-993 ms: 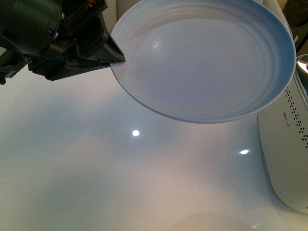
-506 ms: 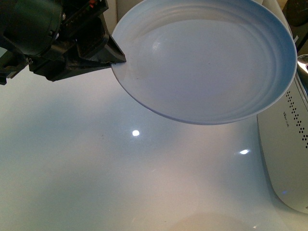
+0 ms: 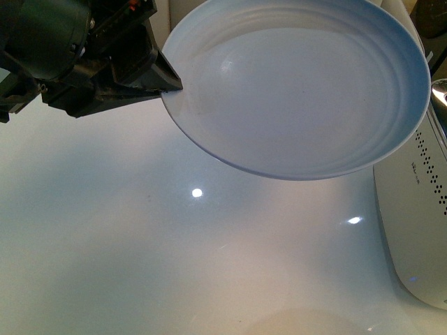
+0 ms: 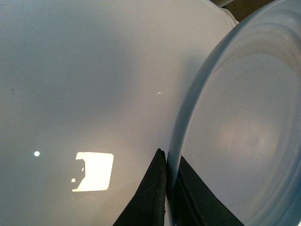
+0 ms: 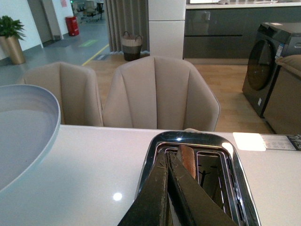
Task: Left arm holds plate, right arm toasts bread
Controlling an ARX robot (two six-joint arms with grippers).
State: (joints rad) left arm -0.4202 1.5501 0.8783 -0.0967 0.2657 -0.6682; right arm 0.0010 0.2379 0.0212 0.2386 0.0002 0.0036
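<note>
My left gripper (image 3: 171, 87) is shut on the near rim of the pale blue-white plate (image 3: 300, 91) and holds it tilted above the white table. In the left wrist view the black fingers (image 4: 153, 193) pinch the plate's rim (image 4: 176, 141). My right gripper (image 5: 167, 157) is shut and empty, directly above the toaster (image 5: 235, 165). The bread (image 5: 187, 160) stands in the toaster's slot beside the gripper, its brown crust showing. The plate's edge also shows in the right wrist view (image 5: 28, 127).
The white toaster's side (image 3: 419, 209) with rows of vent holes stands at the right of the glossy white table (image 3: 174, 265). Beige chairs (image 5: 160, 94) stand beyond the table's far edge.
</note>
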